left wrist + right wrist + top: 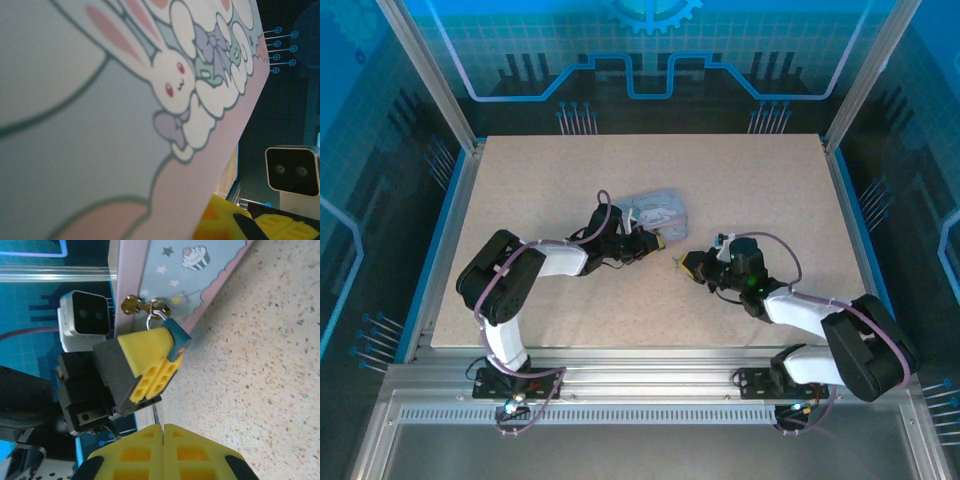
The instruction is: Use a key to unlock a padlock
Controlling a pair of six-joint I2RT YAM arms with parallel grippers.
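Two hard, light, slippery items logged — padlock (176, 341) at tin's (200, 285) near edge, clenched in left pincer (169, 351); thin key (155, 415), just right of it, apparently clenched in right pincer (163, 432). Hold by flat faces.

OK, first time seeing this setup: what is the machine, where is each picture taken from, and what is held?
Two robot arms are bolted to the near edge of a table, each ending in a two-finger gripper. The overhead picture looks down from behind them; the other two come from a camera on each wrist. On the table sits a pale blue cartoon tin. The left gripper pinches the small padlock hanging from the tin's clasp. The right gripper is shut; a thin sliver pinched in it looks like the key, though too small to be sure.
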